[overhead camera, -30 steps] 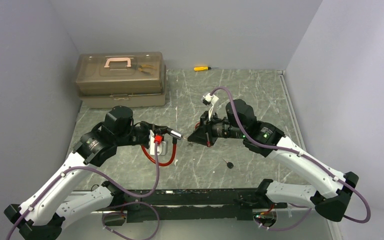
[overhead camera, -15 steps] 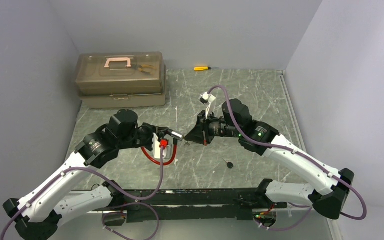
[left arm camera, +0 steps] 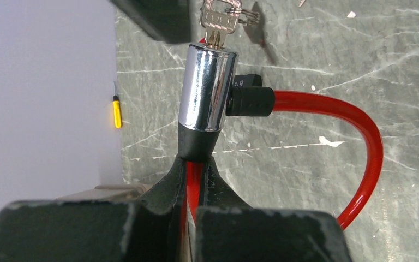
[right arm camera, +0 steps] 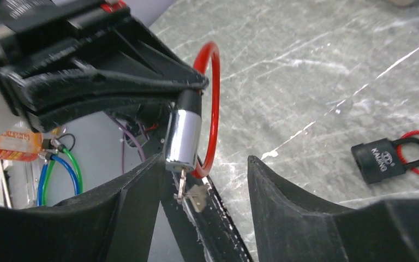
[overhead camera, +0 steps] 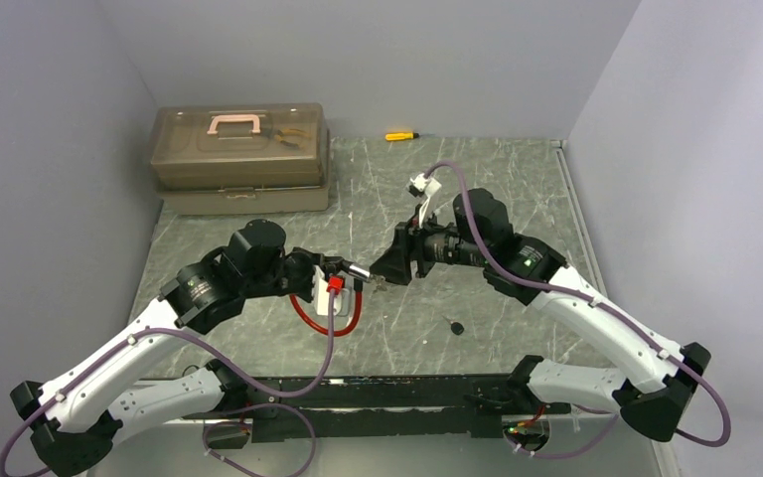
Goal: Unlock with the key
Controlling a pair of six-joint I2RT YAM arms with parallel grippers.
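Plainly, the left gripper [left arm camera: 196,164] is clenched on the black collar of the chrome-barrelled cable lock [left arm camera: 204,87], holding it above the grey marbled table [overhead camera: 517,189] near its middle. The red plastic-coated cable loop [left arm camera: 360,131] hangs toward six o'clock in the top view. The small silver metal key [left arm camera: 218,22] is seated in the keyway, so insertion looks done. The black cable plug [left arm camera: 251,101] sits in the barrel's side, so turning and release remain. The barrel's long axis runs nine to three, keyway facing three o'clock. The right gripper [right arm camera: 204,164] stands released, fingers either side of the key head.
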